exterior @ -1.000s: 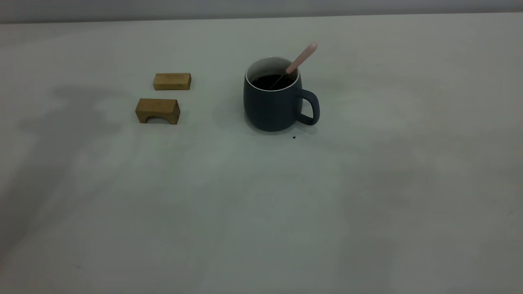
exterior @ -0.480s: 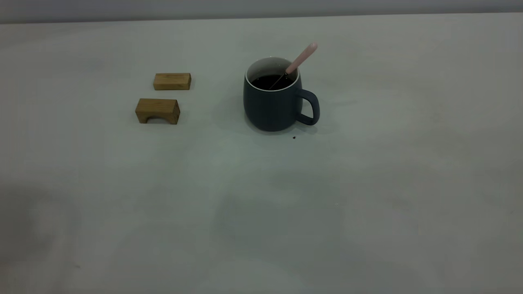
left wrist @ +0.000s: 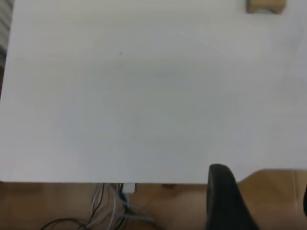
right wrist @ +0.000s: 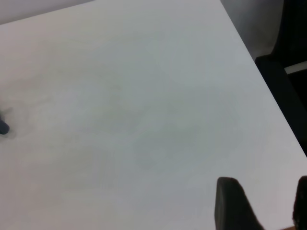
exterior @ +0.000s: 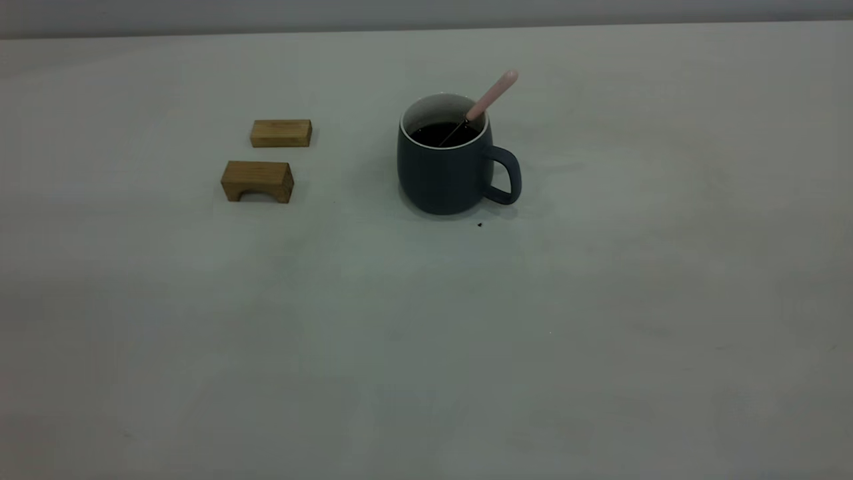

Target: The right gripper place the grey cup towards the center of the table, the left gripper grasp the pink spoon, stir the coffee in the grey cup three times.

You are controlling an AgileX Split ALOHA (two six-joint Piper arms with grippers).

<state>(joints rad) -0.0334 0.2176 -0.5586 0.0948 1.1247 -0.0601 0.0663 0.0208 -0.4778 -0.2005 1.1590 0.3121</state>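
Observation:
The grey cup [exterior: 448,163] stands upright near the middle of the table [exterior: 426,347], its handle toward the right. Dark coffee [exterior: 443,133] fills it. The pink spoon [exterior: 492,95] leans in the cup, handle sticking up over the right rim and bowl sunk in the coffee. Neither gripper shows in the exterior view. In the left wrist view the left gripper [left wrist: 263,203] hangs open over the table's edge, holding nothing. In the right wrist view the right gripper [right wrist: 266,203] is open above bare tabletop, also holding nothing.
Two tan wooden blocks lie left of the cup: a flat one [exterior: 280,133] and an arched one [exterior: 257,181]; one block [left wrist: 265,5] shows in the left wrist view. A tiny black speck [exterior: 479,225] sits before the cup. Cables [left wrist: 112,208] hang below the table edge.
The cup, spoon and blocks have not moved. The arm shadows across the left and front of the table have shifted and faded.

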